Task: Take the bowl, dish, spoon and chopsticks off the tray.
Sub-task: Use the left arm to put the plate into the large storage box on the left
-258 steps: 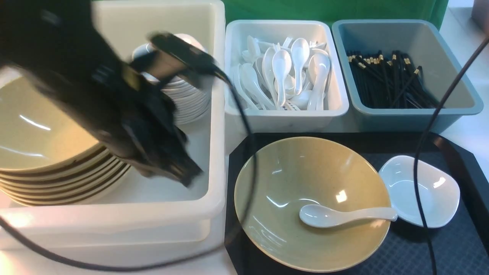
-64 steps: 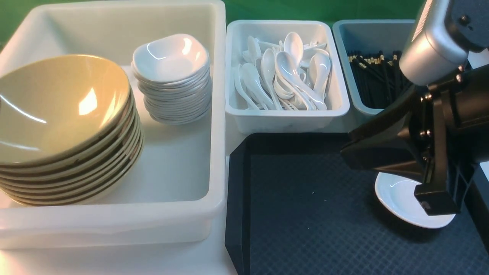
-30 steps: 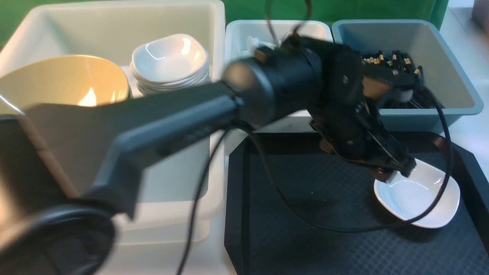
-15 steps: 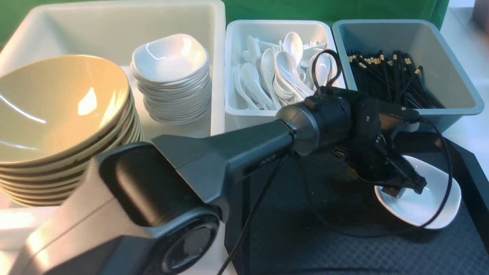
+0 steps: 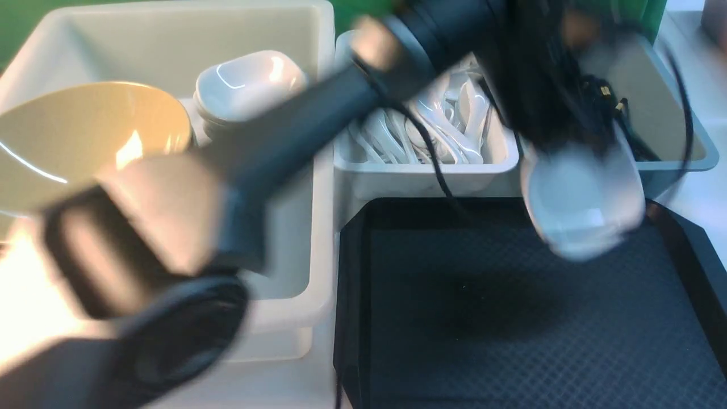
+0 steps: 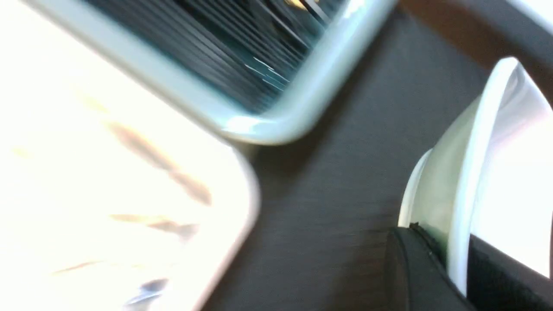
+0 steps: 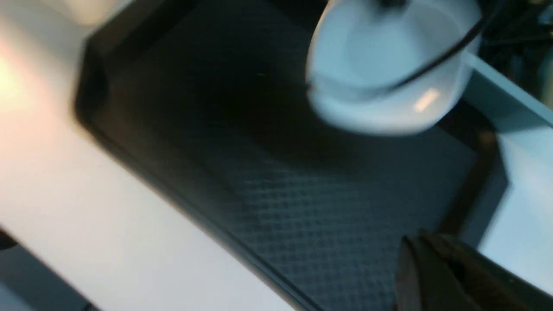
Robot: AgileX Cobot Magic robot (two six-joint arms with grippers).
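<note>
The small white dish (image 5: pixel 582 204) hangs blurred in the air above the far right part of the black tray (image 5: pixel 483 318). My left gripper (image 5: pixel 559 136) is shut on its rim; in the left wrist view the rim (image 6: pixel 475 172) runs between the two fingers (image 6: pixel 414 268). The dish also shows in the right wrist view (image 7: pixel 380 73) over the tray (image 7: pixel 302 181). My right gripper (image 7: pixel 432 255) is shut and empty over the tray's edge. No bowl, spoon or chopsticks lie on the tray.
A big white tub (image 5: pixel 318 170) on the left holds stacked olive bowls (image 5: pixel 85 142) and stacked white dishes (image 5: pixel 250 85). Behind the tray stand a white tub of spoons (image 5: pixel 443 130) and a grey-blue tub of black chopsticks (image 5: pixel 659 113). The left arm crosses the front view.
The left gripper has closed on the dish and lifted it off the tray, up and toward the tubs. Earlier the bowl and spoon left the tray.
</note>
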